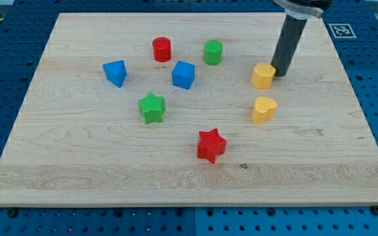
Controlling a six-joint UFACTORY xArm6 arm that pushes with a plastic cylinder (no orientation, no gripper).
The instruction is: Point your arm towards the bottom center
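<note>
My dark rod comes down from the view's top right and my tip rests on the wooden board, touching or nearly touching the right side of a yellow hexagonal block. A yellow heart block lies just below that. A red star sits nearest the bottom centre of the board, well down and left of my tip. A green star, a blue cube, a blue triangular block, a red cylinder and a green cylinder lie in the upper left and middle.
The board lies on a blue perforated table. A fiducial marker sits off the board's top right corner.
</note>
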